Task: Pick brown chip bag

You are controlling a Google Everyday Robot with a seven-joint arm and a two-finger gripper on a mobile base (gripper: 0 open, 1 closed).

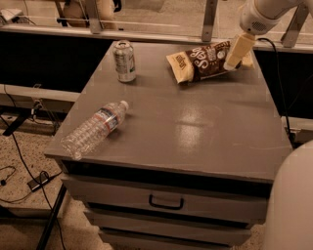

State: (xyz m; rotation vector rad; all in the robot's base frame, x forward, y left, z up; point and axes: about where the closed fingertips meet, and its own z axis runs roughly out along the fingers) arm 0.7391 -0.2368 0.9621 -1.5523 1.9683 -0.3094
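Brown chip bag [201,61] is recorded lying flat at the back right of the grey counter [195,132], white lettering up, one tan end turned toward the can. The counter top is noted as matte grey with a pale sheen near its middle. Drawers are fitted below it, the upper one carrying a dark handle [166,201]. A soda can [124,60] is stood upright at the back left, well apart from the bag. A clear water bottle [96,129] is laid on its side near the front left edge, cap toward the centre. Speckled floor [19,161] with loose black cables [29,183] is seen to the left. The white arm [261,14] is entered from the upper right corner. The cream claw [230,63] is angled down and leftward over the bag's right end; contact cannot be confirmed, and whether the claw is open or closed cannot be told. The bag is placed near the back and right edges. Bare counter is seen between bag and front edge. A white rounded body [293,205] is seen at the lower right corner.
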